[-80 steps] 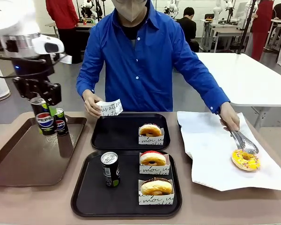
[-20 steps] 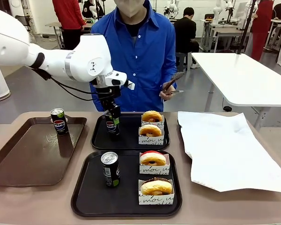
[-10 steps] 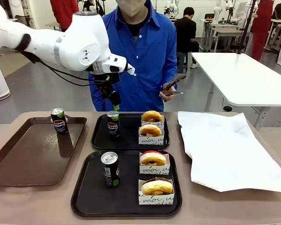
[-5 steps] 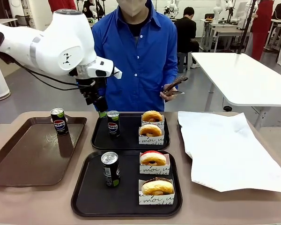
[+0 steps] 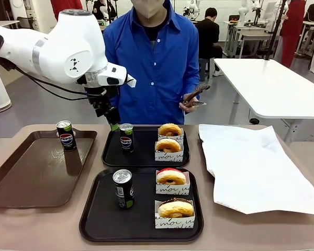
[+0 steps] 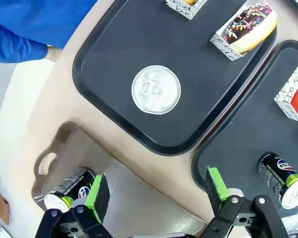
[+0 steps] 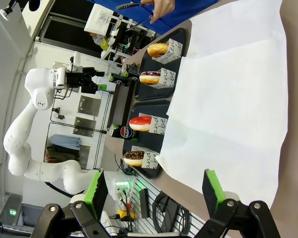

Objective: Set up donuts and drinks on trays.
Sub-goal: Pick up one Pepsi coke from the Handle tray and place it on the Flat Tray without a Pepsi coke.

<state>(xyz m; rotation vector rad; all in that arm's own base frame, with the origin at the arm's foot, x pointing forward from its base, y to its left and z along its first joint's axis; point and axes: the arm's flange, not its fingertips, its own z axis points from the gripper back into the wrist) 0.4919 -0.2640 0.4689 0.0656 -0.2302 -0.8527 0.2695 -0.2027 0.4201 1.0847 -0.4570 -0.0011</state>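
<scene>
Above far tray (image 5: pixel 112 149) | left end effector (image 5: pixel 112 119) wide open, empty | can (image 5: pixel 126 137) just below, apart

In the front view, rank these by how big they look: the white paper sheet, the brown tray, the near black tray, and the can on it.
1. white paper sheet
2. near black tray, close behind; the paper runs out of frame, so unsure
3. brown tray
4. can
</scene>
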